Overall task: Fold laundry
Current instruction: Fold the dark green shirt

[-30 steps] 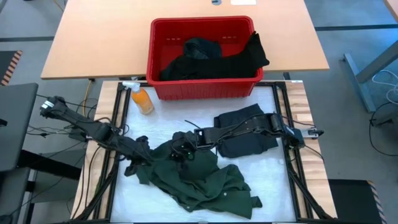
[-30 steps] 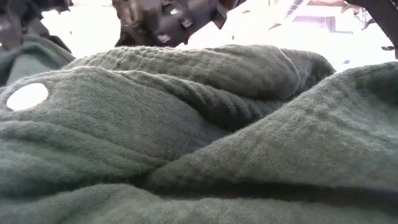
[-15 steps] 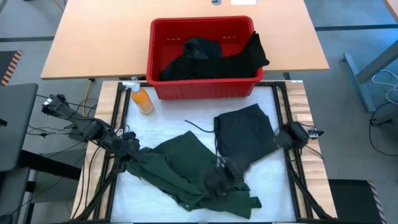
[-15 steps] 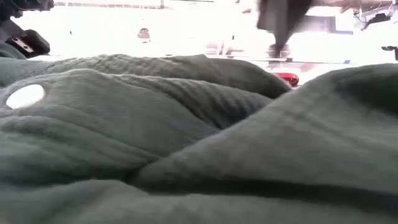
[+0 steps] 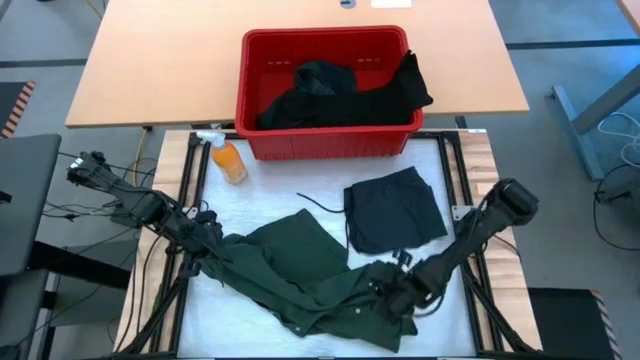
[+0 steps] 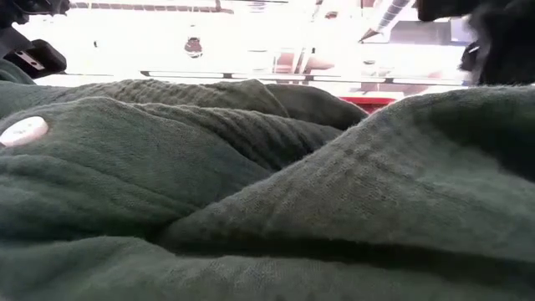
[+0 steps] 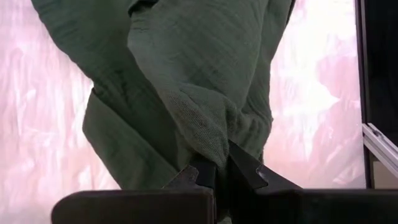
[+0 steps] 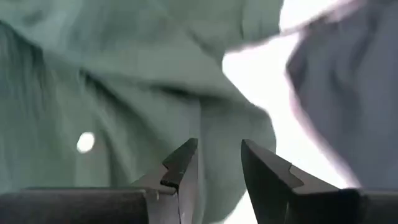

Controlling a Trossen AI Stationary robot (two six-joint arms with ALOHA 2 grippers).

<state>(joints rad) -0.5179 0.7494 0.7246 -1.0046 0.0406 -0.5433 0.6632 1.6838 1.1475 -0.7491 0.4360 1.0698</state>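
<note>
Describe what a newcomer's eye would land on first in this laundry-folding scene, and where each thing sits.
The crumpled green shirt sprawls across the white mat at the table's near side, pinched at its left end by the left gripper, while the right gripper hovers open over its right end. Behind it, a bright red basket holds dark clothes. A folded black garment lies between basket and shirt.

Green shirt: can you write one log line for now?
left hand: shut on green shirt | right hand: open, over shirt
</note>
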